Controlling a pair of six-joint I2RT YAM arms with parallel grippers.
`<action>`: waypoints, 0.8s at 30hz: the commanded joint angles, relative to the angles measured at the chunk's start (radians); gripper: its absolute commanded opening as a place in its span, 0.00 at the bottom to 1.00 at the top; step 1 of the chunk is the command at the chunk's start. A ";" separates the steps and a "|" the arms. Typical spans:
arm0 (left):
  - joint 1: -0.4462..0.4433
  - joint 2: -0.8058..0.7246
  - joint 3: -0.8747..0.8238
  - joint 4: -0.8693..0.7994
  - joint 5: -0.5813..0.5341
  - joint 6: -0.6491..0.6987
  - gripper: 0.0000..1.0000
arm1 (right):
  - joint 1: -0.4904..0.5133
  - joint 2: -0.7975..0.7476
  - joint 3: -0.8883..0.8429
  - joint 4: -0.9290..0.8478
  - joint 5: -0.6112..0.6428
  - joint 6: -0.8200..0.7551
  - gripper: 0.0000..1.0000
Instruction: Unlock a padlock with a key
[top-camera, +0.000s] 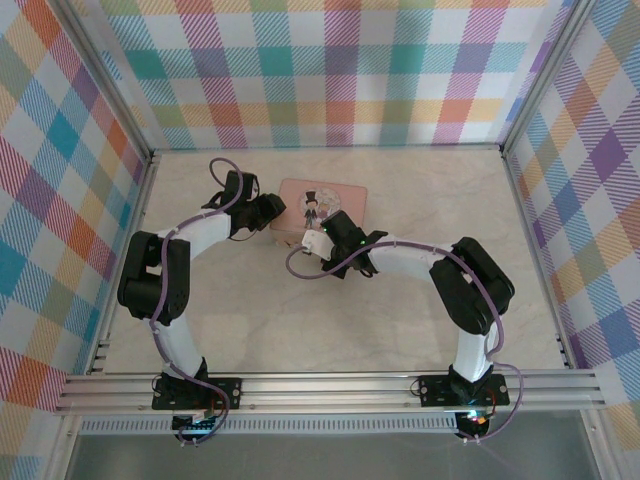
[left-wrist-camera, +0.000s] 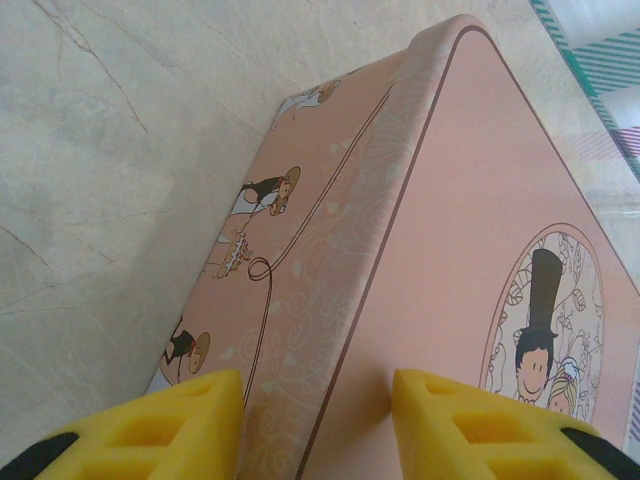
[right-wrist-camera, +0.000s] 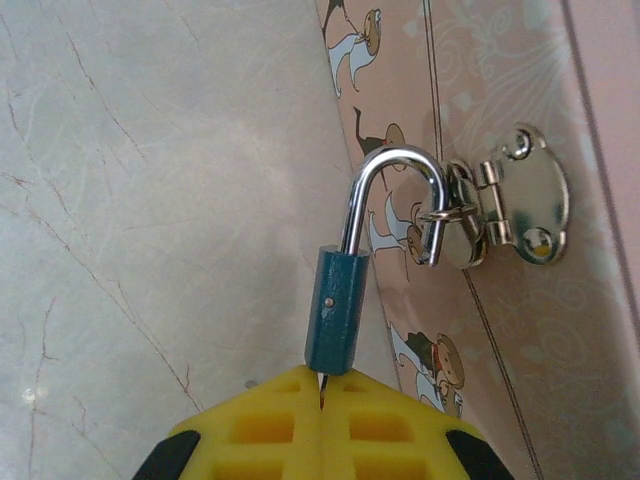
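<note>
We see the padlock (right-wrist-camera: 337, 310) hanging at the front wall of the pink tin (left-wrist-camera: 460, 200), which stands on the pale marbled worktop (top-camera: 250, 320) near the middle, between the two arms. The padlock has a small teal body and a silvery shackle (right-wrist-camera: 400, 165). One leg of the shackle goes into the top of the body. The other leg passes through the little ring (right-wrist-camera: 440, 213) of the metal hasp (right-wrist-camera: 520, 195) on the tin, and its end hangs free beside the body, not seated in it. The right gripper (right-wrist-camera: 323, 390) is directly under the padlock body. Its yellow fingers are pressed together with no gap, and between their tips a thin piece of metal, which we take for the key (right-wrist-camera: 322, 377), goes up into the bottom of the body. So this gripper is closed on the key, and the key is in the lock. The left gripper (left-wrist-camera: 316, 425) is at the left side of the tin. Its jaws stand partly apart, with the upper edge of the tin between them. One of the fingers (left-wrist-camera: 150, 430) is beside the side wall with the small drawn figures, the other is over the lid near the oval picture of the couple. We cannot tell if these fingers really press on the tin or only stand around its edge.
</note>
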 joint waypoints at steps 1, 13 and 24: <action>0.007 0.019 0.021 0.008 0.024 0.005 0.43 | 0.016 -0.030 -0.010 0.061 -0.009 -0.034 0.00; 0.004 0.025 0.031 0.004 0.024 0.007 0.43 | 0.016 -0.023 -0.051 0.190 0.018 -0.150 0.00; 0.002 0.022 0.031 0.003 0.025 0.006 0.43 | 0.021 -0.021 -0.042 0.214 0.023 -0.212 0.00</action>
